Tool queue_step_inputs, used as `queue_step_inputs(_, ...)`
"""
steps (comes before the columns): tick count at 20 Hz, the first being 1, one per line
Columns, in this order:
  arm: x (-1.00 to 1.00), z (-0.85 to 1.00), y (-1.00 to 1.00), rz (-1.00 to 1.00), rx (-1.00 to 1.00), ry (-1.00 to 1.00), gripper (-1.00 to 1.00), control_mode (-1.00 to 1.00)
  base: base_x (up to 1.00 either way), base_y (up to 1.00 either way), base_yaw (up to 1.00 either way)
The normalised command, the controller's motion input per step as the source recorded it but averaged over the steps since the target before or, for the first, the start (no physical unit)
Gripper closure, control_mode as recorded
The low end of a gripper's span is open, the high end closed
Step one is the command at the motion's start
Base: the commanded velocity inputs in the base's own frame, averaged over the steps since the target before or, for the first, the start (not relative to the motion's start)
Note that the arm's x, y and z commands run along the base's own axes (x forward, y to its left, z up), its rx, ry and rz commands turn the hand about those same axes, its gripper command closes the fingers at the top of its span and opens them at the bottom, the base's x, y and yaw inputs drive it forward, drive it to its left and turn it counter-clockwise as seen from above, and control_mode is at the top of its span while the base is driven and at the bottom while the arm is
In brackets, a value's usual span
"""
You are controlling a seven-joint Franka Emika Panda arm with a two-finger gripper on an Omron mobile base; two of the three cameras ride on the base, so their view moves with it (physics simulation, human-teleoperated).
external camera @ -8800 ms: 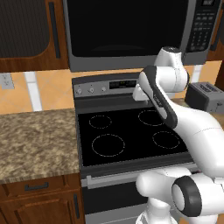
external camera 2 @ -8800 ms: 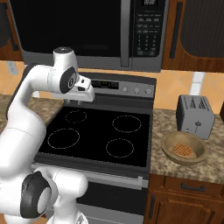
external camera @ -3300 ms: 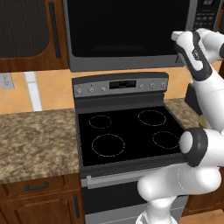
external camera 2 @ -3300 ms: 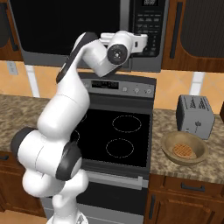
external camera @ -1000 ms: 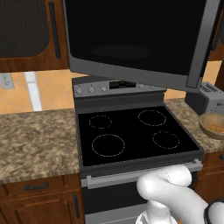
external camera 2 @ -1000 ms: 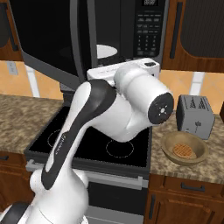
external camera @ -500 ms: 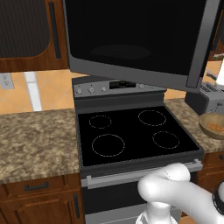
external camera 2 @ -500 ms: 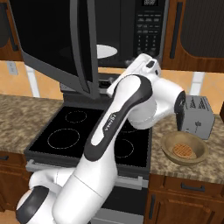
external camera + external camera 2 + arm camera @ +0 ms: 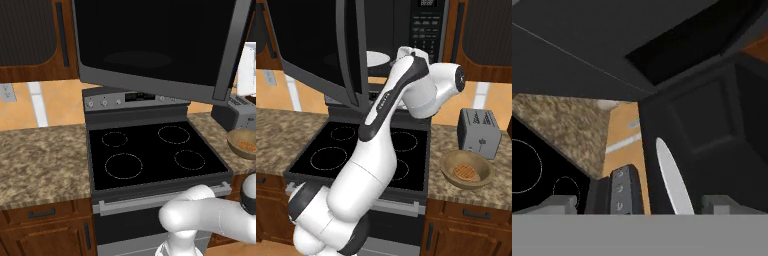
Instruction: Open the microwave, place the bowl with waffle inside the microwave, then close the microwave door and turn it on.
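Granite tabletop (image 9: pixel 476 192) is running along both sides of the stove (image 9: pixel 150 152), which is sitting nearest the base. Right of the stove, the bowl (image 9: pixel 466 170) is resting on the tabletop with the waffle (image 9: pixel 465 173) lying inside it, just in front of the toaster (image 9: pixel 479 131). Nothing is gripping either of them.

Above the stove, the microwave door (image 9: pixel 155 42) is now hanging swung out on its left hinge, its handle (image 9: pixel 348 50) reaching over the burners; a few seconds ago it was shut flush and the arm was at that handle. The cavity of the microwave (image 9: pixel 426 30) is standing exposed, with the white turntable (image 9: pixel 377 58) showing inside, left of the keypad.

Since the last second the arm has been moving forward and to the left, in behind the open door. In the hand view the jaws are standing released and wide apart, grasping nothing, with the gripper (image 9: pixel 639 204) looking into the dark cavity.

So the opening step is looking done; the next job is probably reaching down for the bowl.
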Motion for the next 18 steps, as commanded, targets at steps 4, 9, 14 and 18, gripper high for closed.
queue_step_inputs(4,0.29,0.00,0.38,0.14,-0.30,-0.19,-1.00,-1.00,0.00,0.00,0.00)
queue_step_inputs(9,-0.02,0.00,0.36,0.16,0.00,-0.01,-1.00,-1.00,0.00,0.00,0.00)
queue_step_inputs(14,-0.52,0.00,0.65,0.22,-0.02,-0.13,-1.00,-1.00,0.00,0.00,0.00)
queue_step_inputs(18,-0.71,0.00,0.96,0.28,-0.05,-0.21,-1.00,-1.00,0.00,0.00,0.00)
